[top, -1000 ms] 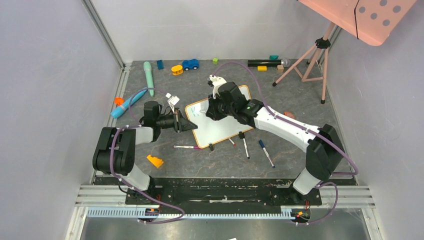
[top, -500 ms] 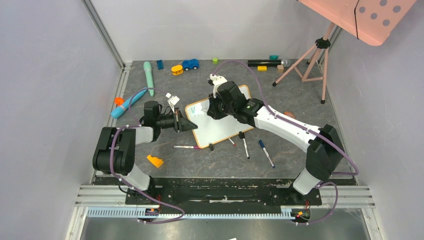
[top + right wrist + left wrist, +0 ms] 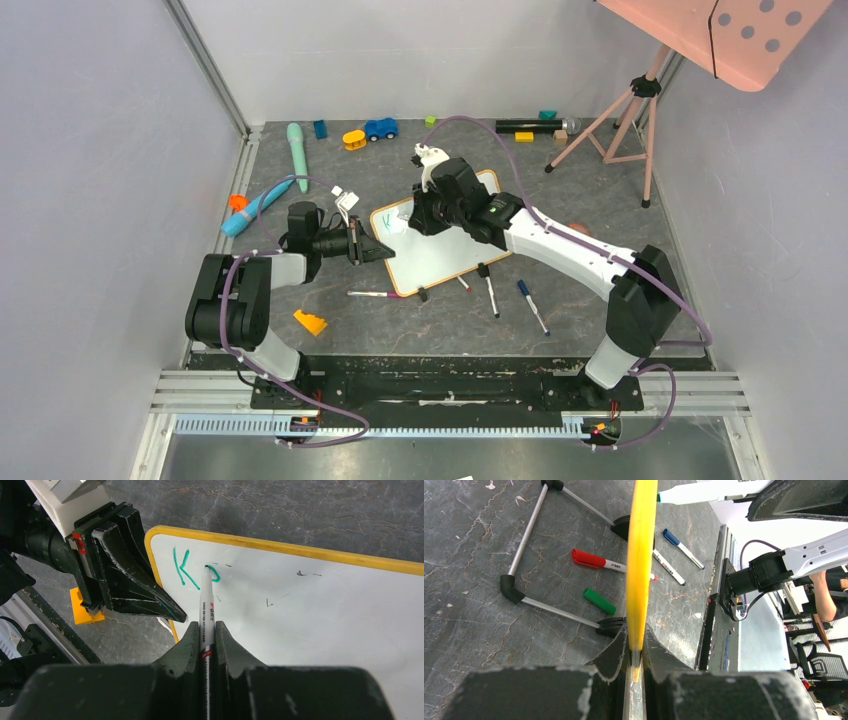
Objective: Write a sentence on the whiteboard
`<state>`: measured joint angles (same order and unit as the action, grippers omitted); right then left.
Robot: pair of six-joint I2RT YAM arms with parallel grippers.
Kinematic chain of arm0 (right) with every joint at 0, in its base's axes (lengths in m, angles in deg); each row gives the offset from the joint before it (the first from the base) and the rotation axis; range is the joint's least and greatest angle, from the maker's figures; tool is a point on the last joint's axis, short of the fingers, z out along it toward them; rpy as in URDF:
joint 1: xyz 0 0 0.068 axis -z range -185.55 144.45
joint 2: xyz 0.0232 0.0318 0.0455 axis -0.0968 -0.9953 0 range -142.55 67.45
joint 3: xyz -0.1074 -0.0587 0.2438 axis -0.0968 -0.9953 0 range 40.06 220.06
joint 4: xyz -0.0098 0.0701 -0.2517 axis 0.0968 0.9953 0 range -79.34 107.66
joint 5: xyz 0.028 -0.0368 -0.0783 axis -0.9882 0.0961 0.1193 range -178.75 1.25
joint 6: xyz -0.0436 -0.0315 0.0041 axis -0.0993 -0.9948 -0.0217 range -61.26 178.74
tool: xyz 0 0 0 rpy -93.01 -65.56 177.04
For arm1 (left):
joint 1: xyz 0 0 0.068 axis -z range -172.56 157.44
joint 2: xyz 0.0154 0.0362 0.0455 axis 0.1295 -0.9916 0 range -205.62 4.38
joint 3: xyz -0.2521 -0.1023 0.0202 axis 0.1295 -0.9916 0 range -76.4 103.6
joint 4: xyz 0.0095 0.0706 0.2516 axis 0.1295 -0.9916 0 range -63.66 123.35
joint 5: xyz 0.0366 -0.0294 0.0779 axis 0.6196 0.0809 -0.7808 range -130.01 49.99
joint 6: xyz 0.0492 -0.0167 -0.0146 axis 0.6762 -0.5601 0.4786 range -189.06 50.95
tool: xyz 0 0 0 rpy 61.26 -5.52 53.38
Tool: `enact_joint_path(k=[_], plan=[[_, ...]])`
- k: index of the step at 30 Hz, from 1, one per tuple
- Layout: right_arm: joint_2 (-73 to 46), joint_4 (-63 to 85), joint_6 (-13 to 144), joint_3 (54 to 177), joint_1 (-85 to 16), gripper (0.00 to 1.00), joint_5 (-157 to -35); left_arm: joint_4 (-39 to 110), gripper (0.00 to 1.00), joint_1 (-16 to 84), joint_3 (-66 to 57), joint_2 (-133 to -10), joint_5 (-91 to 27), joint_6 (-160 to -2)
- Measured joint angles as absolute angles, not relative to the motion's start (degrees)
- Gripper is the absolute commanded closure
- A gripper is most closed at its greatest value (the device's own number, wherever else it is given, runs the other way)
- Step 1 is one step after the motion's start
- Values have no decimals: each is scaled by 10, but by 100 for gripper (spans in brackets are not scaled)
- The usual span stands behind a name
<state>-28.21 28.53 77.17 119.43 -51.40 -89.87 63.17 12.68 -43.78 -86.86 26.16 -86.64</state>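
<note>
While right gripper [image 3: 206, 629] pinches marker [image 3: 207, 607], tip on board [image 3: 325, 625] past green K [image 3: 183, 570], left gripper [image 3: 636, 642] clamps frame edge: heavy tip pressure could slide board, smearing strokes.

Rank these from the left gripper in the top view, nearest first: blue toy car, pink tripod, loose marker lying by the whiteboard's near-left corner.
From the left gripper:
1. Loose marker, just on the bases' side of it.
2. Blue toy car, at the far edge, almost straight beyond it.
3. Pink tripod, in the far right corner.
</note>
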Motion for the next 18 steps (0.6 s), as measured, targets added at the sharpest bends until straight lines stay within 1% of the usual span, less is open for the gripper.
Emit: enact_joint_path(k=[18], plan=[[-279, 276, 772, 1168, -514, 100, -926, 631, 98, 127, -438, -869, 261, -866]])
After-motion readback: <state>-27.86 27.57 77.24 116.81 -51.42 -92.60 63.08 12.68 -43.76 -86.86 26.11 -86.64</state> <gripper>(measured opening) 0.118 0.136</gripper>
